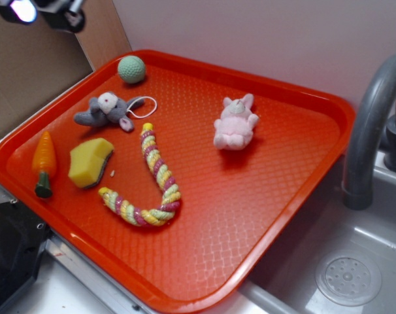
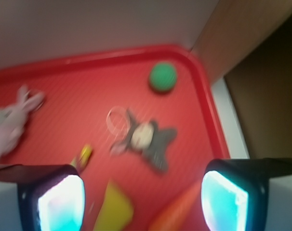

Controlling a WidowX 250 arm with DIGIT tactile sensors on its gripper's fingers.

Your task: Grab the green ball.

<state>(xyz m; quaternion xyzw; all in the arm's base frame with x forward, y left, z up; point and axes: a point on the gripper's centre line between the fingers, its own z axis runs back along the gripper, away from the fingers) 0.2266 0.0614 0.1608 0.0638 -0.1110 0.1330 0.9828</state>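
1. Hovering wide open, gripper (image 2: 142, 197) holding nothing, above the left side of the red tray (image 1: 296, 216).
2. Lying close by, yellow sponge (image 2: 113, 210) and toy carrot (image 2: 177, 214).
3. Sprawling farther in, grey plush mouse (image 2: 148, 139).
4. Resting in the tray's far corner, green ball (image 2: 163, 77), apart from the mouse.

Exterior view high and angled down over the whole red tray (image 1: 296, 216), wrist view between claw (image 2: 142, 192) fingers, looking down toward the far corner, sharing ball (image 1: 131, 69) and grey toy (image 1: 106, 111).
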